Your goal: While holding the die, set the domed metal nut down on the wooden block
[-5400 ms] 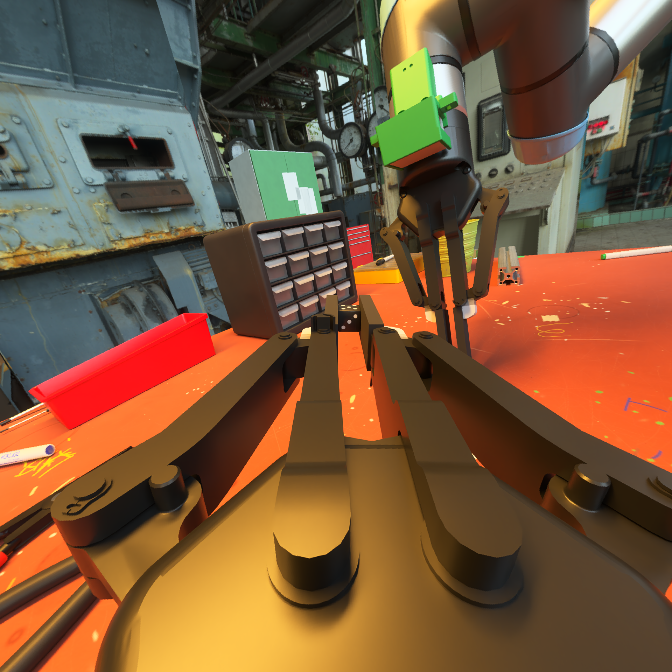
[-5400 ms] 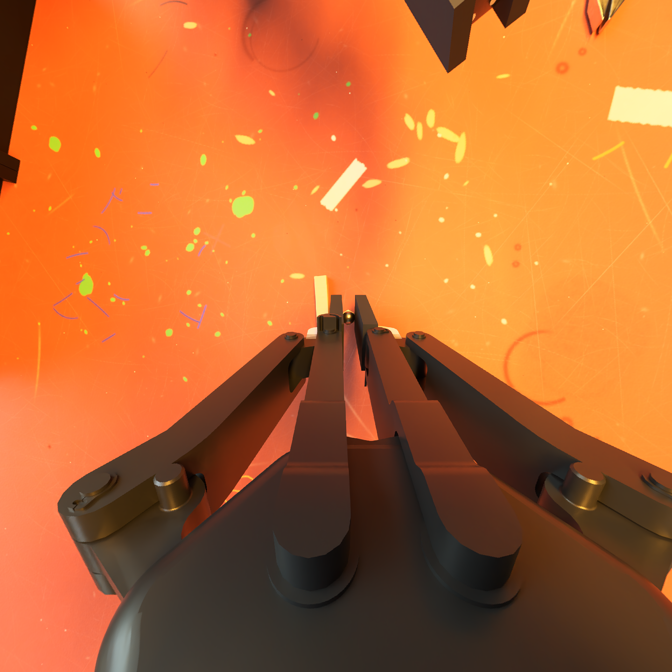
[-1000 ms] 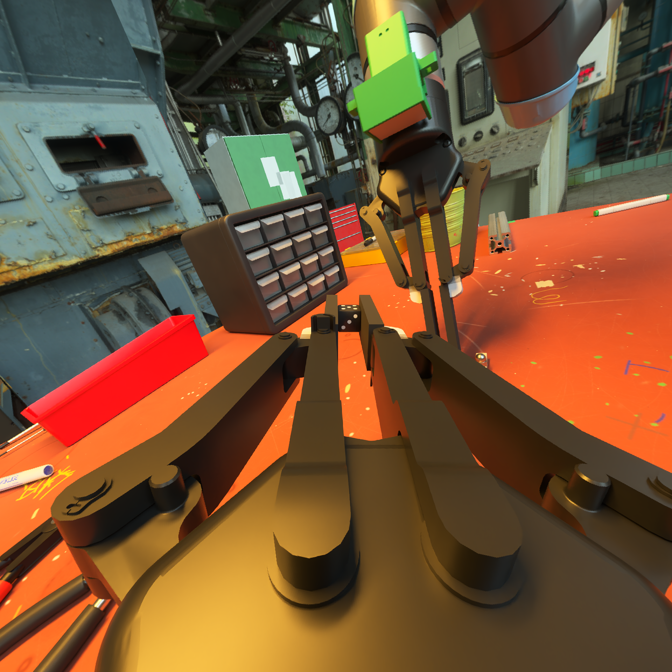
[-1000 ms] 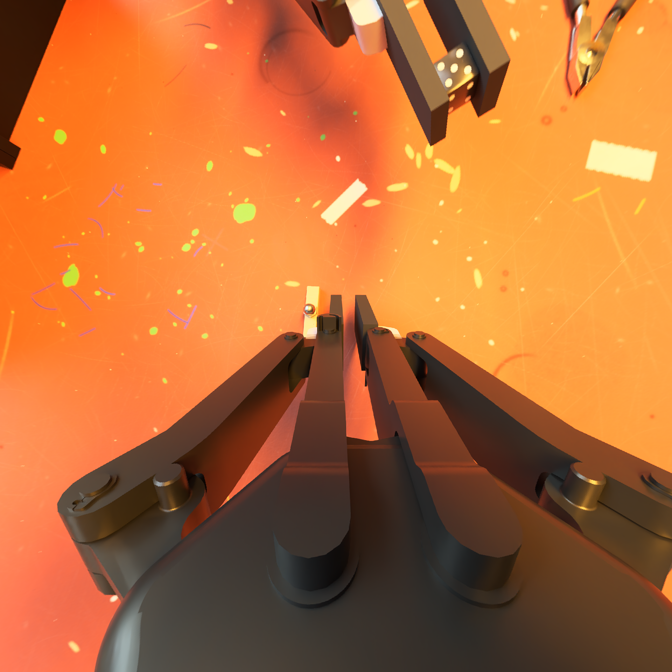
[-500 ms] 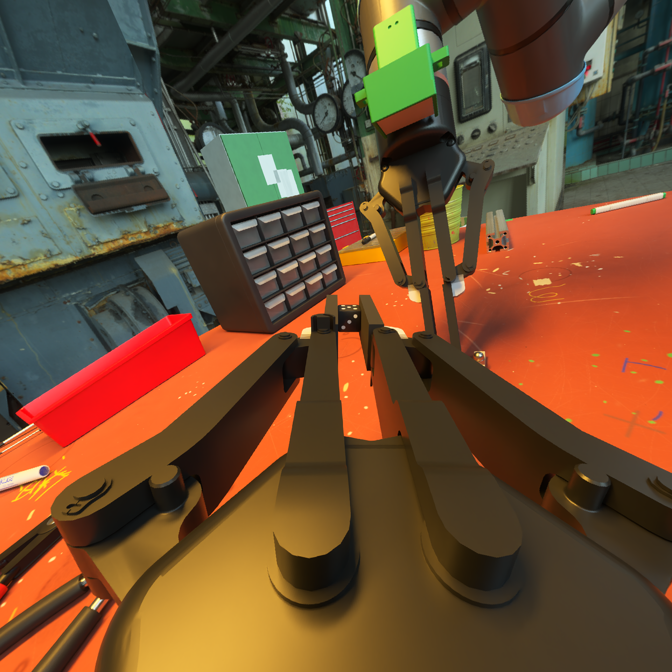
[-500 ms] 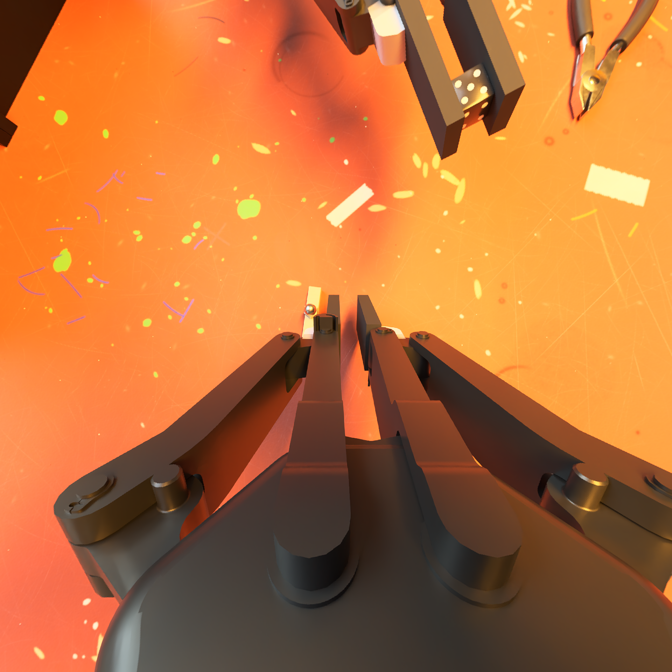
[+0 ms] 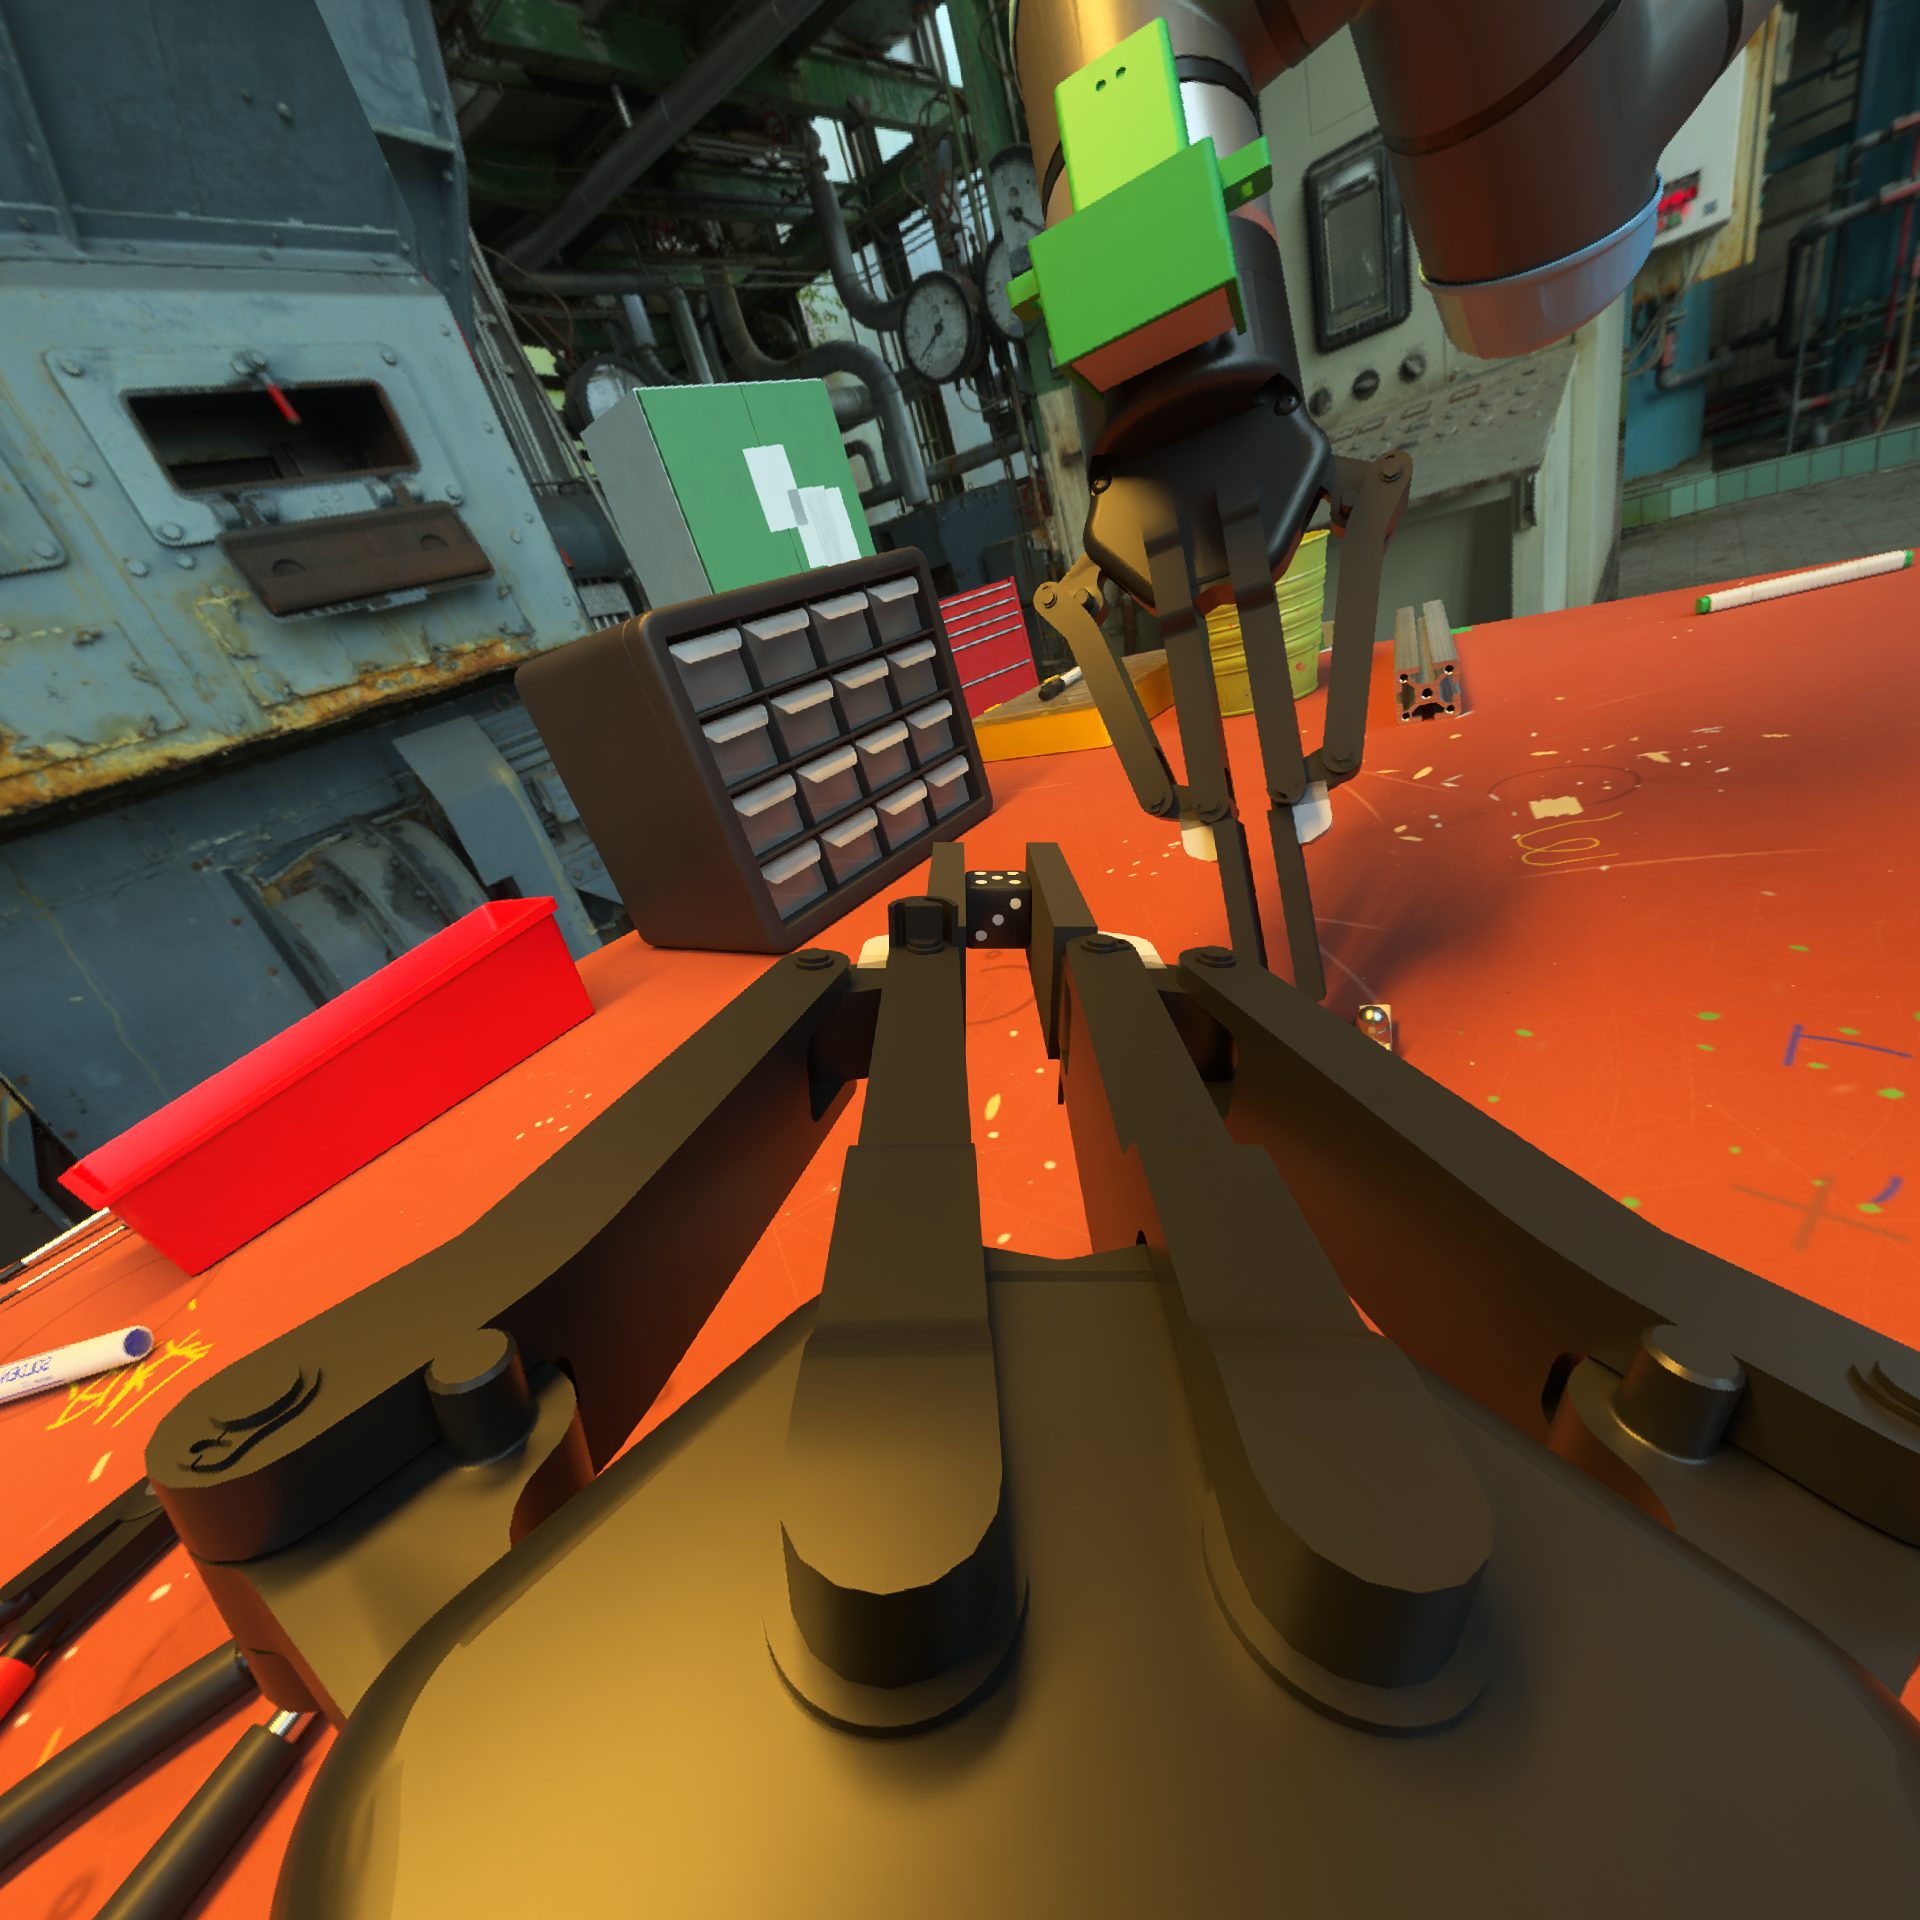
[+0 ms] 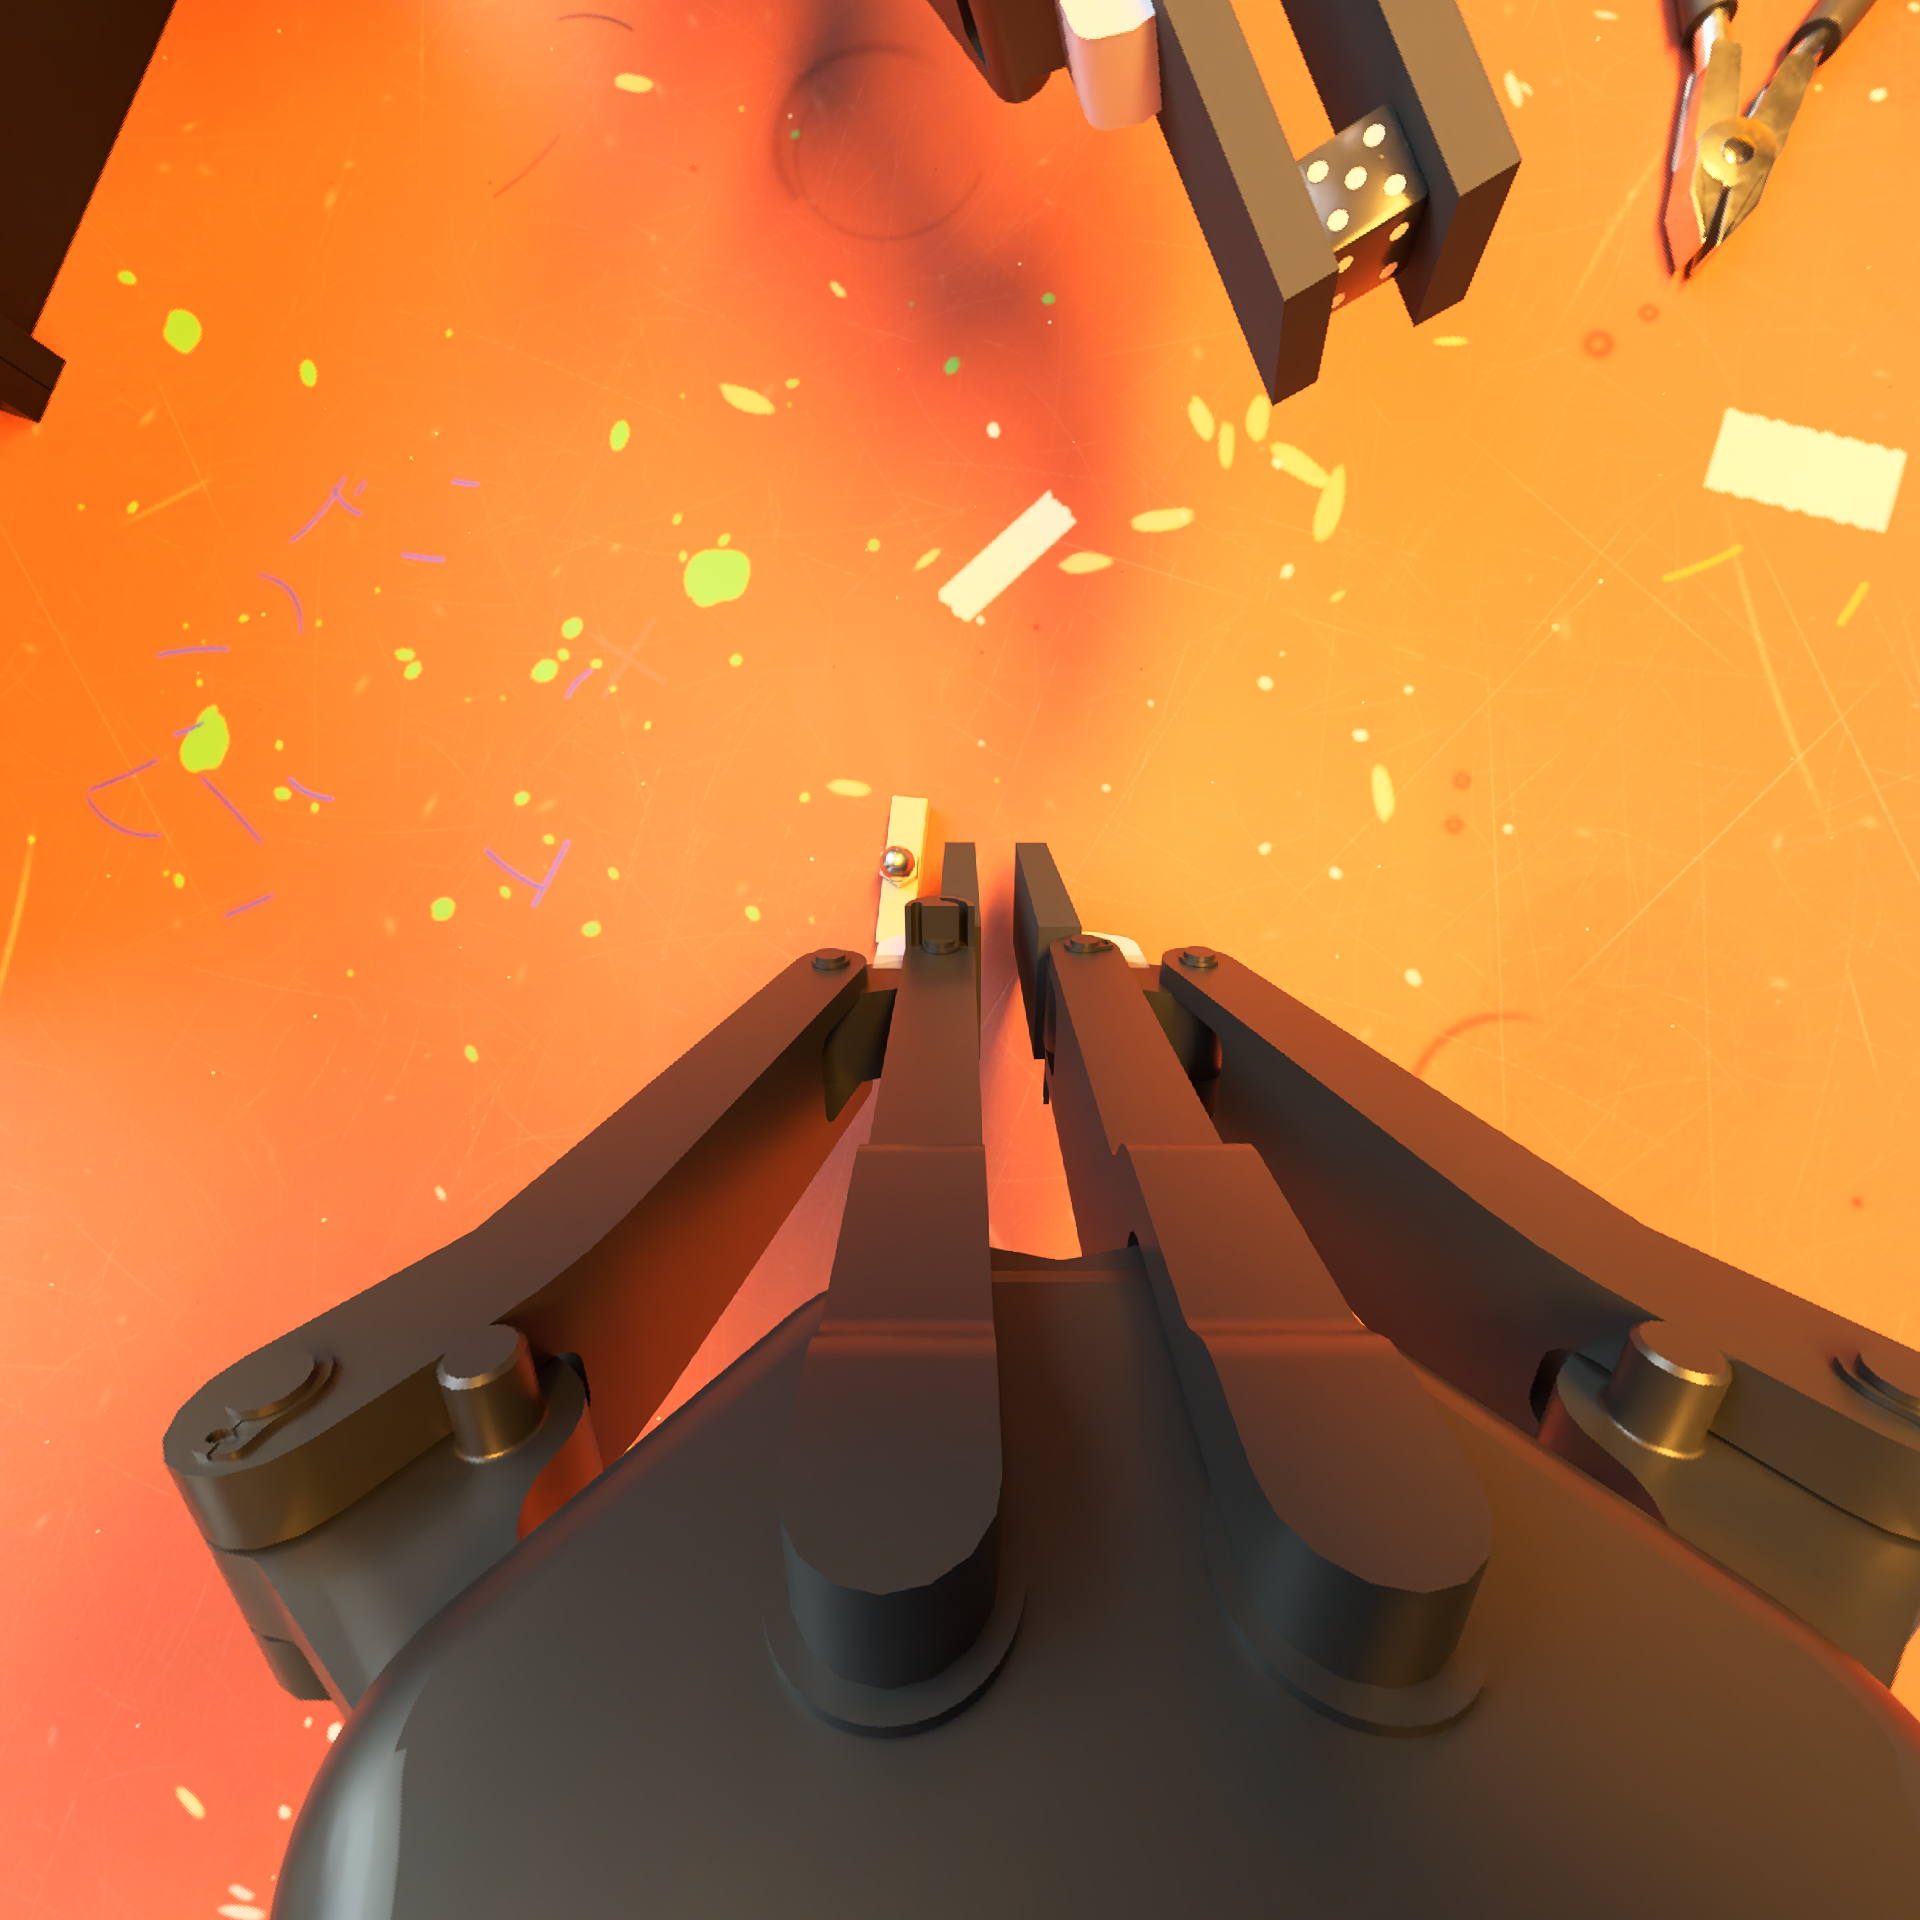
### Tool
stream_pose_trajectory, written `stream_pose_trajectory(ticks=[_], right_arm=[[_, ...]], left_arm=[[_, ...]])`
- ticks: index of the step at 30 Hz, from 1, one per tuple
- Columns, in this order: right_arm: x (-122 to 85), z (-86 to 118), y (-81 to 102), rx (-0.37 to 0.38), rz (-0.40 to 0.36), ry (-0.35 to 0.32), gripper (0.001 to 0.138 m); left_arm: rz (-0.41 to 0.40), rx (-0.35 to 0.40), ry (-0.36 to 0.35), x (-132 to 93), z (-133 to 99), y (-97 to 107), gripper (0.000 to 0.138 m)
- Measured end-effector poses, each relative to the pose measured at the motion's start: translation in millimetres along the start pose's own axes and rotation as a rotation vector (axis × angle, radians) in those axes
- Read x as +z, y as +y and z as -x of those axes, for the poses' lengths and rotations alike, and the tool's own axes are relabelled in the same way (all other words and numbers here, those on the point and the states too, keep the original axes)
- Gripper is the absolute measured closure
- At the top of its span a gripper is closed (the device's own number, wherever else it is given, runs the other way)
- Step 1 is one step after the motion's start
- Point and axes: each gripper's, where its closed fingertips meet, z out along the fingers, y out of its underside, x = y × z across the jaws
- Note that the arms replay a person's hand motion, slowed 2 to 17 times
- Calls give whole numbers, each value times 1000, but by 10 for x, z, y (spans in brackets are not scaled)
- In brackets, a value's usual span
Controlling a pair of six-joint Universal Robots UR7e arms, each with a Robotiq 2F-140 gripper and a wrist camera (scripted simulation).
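Observation:
My left gripper [image 7: 995, 883] is shut on a black die [image 7: 995, 909] with white pips and holds it above the orange table [image 7: 1558, 1091]. It also shows in the right wrist view [image 8: 1361, 249], with the die [image 8: 1356, 192] between its fingers. The small domed metal nut [image 8: 896, 862] sits on a pale wooden block [image 8: 907, 819] on the table. My right gripper [image 8: 995, 868] hangs above, just right of the nut, jaws a narrow gap apart and empty. In the left wrist view the right gripper [image 7: 1280, 961] points down beside the nut [image 7: 1374, 1016].
A dark drawer cabinet [image 7: 790, 748] and a red bin [image 7: 332, 1070] stand at the left. Pliers [image 8: 1725, 156] lie near the left gripper. A marker [image 7: 73, 1361], a metal extrusion [image 7: 1429, 665] and a yellow-green bucket [image 7: 1288, 634] lie farther off.
The nut, held between the right fingers 5.4 s ago, now rests on the block outside them. Over the last second the right gripper drew away slightly; the left gripper still holds the die.

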Motion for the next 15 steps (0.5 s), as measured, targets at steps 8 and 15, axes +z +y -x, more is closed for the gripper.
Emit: stream_pose_trajectory(ticks=[8, 15], right_arm=[[2, -5, 14, 2, 9, 2, 130], [-31, -41, 9, -7, -5, 30, 129]], left_arm=[[-1, 2, 5, 3, -9, 1, 123], [-2, 5, 13, 3, -21, -3, 123]])
